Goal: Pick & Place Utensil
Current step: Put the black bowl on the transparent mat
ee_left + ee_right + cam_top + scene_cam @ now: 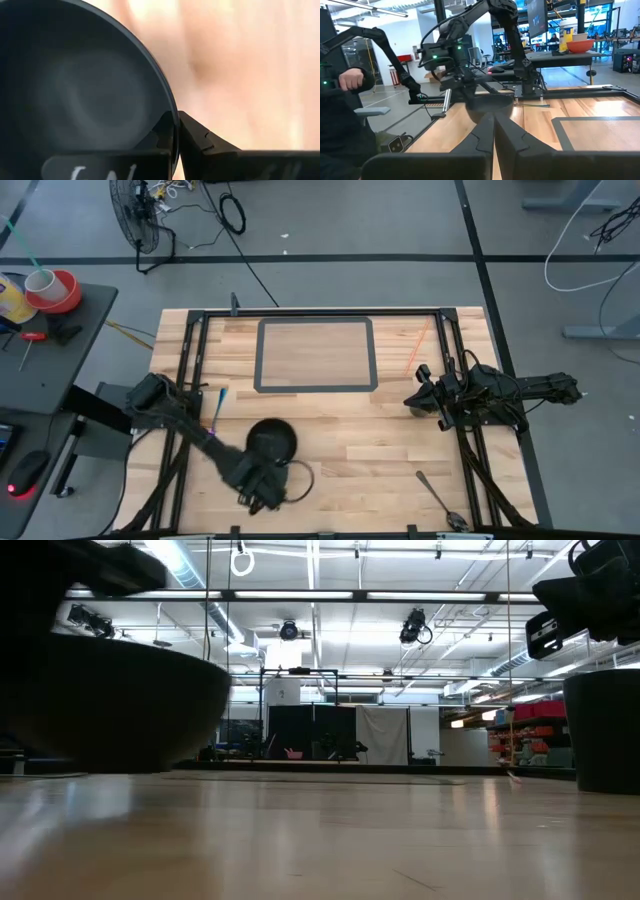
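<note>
Your left gripper (262,492) sits at the near edge of the table (350,440), at about 7 o'clock from the table's middle, and it is clamped on the rim of the black bowl (270,442). In the left wrist view the two dark fingers (200,142) pinch that rim between them, one inside and one outside; the bowl (75,95) fills about the left half of that picture and its far side is cut off. The wood beyond it is too blurred to read.

The spoon (438,498) lies at about 5 o'clock, near the table's front right corner, well apart from the bowl and from both grippers. Its bowl end stops short of the picture's lower edge, so you see it whole. No other view shows it.

From table height the bowl (110,700) is a dark mass on one side, its left side cut off and its outline soft. A dark upright shape at the other side is too close to make out.

Your right gripper (418,393) waits at about 3 o'clock, near the right rail, pointing toward the middle. In its wrist view the fingers (480,135) meet with no gap, clenched on nothing.

Farther back, at 12 o'clock, a dark rectangular outline (316,354) is marked on the wood. In the right wrist view a person's hand (351,79) and dark sleeve show off the table's edge, partly cut off.
</note>
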Tool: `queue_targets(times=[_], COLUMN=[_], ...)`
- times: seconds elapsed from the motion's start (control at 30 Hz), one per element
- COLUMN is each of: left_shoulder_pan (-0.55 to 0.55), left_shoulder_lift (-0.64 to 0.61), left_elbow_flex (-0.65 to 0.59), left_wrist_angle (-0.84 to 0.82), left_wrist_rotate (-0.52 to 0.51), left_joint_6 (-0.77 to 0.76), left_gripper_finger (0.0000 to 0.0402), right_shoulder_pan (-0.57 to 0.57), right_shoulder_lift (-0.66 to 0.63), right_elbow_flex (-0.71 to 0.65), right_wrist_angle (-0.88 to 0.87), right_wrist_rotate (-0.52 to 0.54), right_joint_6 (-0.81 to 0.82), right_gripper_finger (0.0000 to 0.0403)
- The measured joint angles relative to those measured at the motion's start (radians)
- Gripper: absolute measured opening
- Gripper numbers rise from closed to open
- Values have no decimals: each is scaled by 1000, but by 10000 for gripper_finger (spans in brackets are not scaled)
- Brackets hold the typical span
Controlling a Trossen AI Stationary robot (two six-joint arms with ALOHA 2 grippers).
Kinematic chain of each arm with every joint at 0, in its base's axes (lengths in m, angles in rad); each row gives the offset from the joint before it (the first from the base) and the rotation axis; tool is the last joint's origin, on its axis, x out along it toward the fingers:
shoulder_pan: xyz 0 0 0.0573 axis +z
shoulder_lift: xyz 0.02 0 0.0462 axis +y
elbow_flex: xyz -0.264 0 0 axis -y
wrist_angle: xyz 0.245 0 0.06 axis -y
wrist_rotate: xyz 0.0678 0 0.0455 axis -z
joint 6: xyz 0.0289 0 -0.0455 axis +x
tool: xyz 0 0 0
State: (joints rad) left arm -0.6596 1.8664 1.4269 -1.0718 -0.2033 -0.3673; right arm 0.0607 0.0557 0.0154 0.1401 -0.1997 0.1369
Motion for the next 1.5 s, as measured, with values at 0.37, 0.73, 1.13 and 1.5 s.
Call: queue_targets(times=[0.37, 0.73, 1.13, 1.5], left_shoulder_pan=[287, 653, 985, 970], left_shoulder_lift=[-37, -145, -71, 74], left_elbow_flex=[1, 1, 1, 164], left_wrist_angle=[20, 108, 343, 218], left_wrist_rotate=[-80, 40, 160, 215], left_joint_6=[370, 689, 963, 957], left_gripper_finger=[13, 14, 14, 13], right_shoulder_pan=[0, 0, 0, 0], right_shoulder_lift=[0, 0, 0, 0], right_elbow_flex=[0, 0, 0, 0], right_wrist_angle=[0, -6, -8, -24], right_wrist_rotate=[0, 0, 0, 0], right_joint_6=[0, 0, 0, 0], right_gripper_finger=[17, 17, 17, 17])
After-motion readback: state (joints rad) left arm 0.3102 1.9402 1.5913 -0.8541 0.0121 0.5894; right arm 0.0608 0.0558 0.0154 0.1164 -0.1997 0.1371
